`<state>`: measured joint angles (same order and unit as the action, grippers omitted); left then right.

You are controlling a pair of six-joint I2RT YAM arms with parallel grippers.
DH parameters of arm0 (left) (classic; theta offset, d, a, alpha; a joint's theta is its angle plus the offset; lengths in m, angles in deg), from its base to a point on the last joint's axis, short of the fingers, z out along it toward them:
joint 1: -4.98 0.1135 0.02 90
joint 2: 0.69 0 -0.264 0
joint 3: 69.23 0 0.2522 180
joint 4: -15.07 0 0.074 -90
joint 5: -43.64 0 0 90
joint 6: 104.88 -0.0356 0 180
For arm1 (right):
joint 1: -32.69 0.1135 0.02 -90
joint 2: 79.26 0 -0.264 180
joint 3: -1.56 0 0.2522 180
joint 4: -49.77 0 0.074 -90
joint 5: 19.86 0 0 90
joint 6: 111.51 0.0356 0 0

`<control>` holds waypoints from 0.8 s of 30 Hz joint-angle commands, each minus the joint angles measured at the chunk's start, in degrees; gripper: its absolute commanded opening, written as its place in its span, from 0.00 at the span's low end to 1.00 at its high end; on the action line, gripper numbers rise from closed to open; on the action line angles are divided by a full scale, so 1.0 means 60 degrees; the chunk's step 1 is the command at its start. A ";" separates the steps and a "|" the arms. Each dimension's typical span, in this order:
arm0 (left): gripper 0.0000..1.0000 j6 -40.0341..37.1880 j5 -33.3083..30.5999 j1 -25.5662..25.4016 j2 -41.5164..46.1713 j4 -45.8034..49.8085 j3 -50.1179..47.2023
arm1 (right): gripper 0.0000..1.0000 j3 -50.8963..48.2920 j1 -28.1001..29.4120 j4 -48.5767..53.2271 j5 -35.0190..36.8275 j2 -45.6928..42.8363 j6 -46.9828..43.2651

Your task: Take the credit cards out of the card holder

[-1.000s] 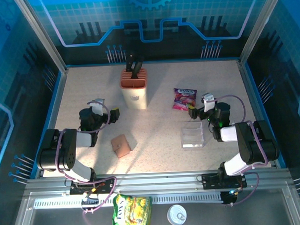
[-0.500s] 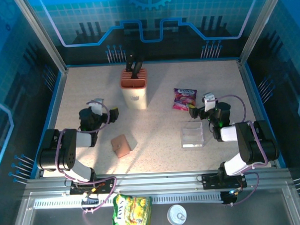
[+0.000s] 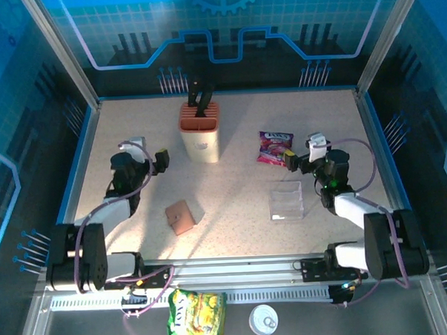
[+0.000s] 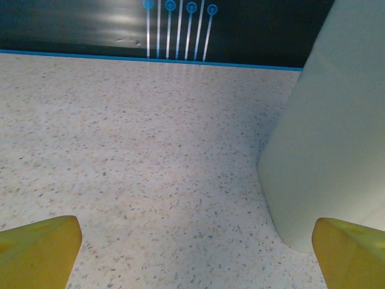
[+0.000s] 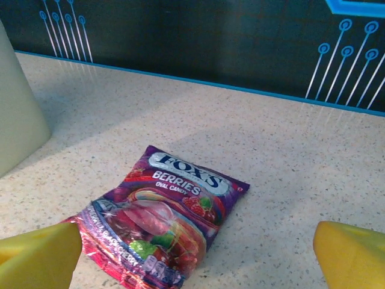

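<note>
Well apart, card holder (image 3: pixel 180 217), left gripper (image 3: pixel 162 160), right gripper (image 3: pixel 288 159)

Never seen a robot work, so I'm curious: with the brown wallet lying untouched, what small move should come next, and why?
Probably the left gripper should swing toward the card holder and lower over it. The holder lies shut, nearer the left arm, while that open, empty gripper faces the knife block.
</note>
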<state>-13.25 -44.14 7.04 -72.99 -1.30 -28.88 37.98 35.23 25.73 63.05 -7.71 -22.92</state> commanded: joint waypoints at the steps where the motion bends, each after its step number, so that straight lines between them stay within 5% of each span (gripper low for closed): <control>1: 0.99 0.0566 -0.0538 -0.0149 0.0763 0.2204 0.0596 | 0.99 0.0739 0.0376 0.2462 0.0354 -0.0605 0.0347; 15: 0.99 0.2320 0.0656 -0.0183 0.2095 0.8958 0.3631 | 0.87 0.3811 0.1251 1.0542 0.1021 -0.1759 0.2399; 24: 0.99 0.1514 0.1352 -0.0183 0.1763 0.9498 0.3899 | 0.65 0.3910 0.1247 1.2649 0.1396 -0.1877 0.3195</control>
<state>-2.35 -37.80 6.30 -62.25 53.14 -4.18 61.93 42.05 94.42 70.02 -17.87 -6.47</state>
